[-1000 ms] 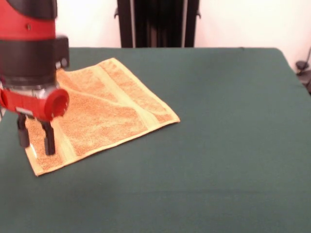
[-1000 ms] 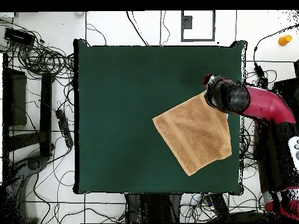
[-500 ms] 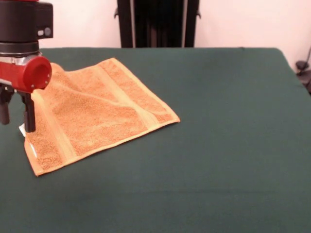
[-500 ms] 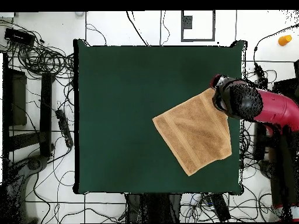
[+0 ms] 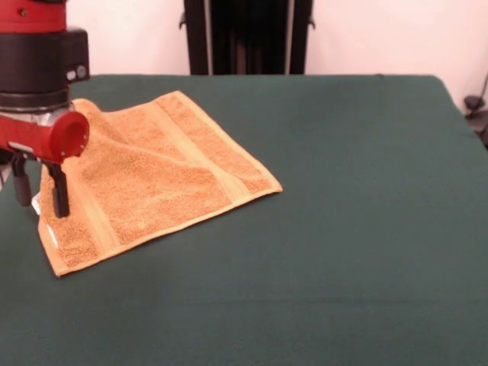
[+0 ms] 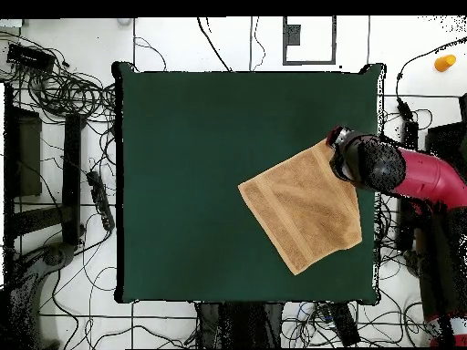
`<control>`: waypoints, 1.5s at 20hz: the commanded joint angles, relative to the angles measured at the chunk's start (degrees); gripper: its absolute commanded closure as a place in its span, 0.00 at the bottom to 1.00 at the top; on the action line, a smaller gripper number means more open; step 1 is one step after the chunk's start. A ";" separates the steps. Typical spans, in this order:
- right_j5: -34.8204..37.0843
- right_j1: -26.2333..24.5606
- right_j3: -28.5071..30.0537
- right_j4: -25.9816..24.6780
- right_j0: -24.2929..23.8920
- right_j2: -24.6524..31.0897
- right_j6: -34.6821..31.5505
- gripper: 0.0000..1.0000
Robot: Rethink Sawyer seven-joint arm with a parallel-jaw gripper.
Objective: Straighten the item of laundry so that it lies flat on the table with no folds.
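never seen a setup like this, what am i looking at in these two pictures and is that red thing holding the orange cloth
The red and black thing is a robot arm, and the two dark prongs at its end are its gripper, which works like a simple hand. One picture is taken from across the table, looking down at an angle; the other looks straight down from above, so the layout appears turned around between them.

On the dark green table lies one thing: a golden-orange towel, spread out almost flat, with woven bands near two edges. From above the towel sits toward the side of the table where the arm reaches in.

The gripper hangs at the towel's edge with its prongs apart. It is holding nothing; the towel rests on the table on its own.
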State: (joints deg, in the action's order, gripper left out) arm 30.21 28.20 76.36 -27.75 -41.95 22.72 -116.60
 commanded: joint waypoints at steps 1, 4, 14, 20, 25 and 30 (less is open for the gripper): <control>-2.79 -6.59 8.23 -3.70 2.03 1.19 4.14 0.00; -4.07 -7.67 7.95 -4.50 2.16 0.95 3.51 0.00; -8.00 -14.57 1.30 -7.90 2.51 1.67 3.51 0.00; -9.13 -14.84 -1.84 -9.10 3.94 0.13 2.70 0.00; -8.56 -16.14 -5.28 -9.27 4.41 -0.13 3.79 0.00; -7.35 -17.44 -6.95 -9.02 3.49 1.68 7.08 0.00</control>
State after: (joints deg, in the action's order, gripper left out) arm 23.77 18.54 73.09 -32.98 -40.42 21.55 -116.60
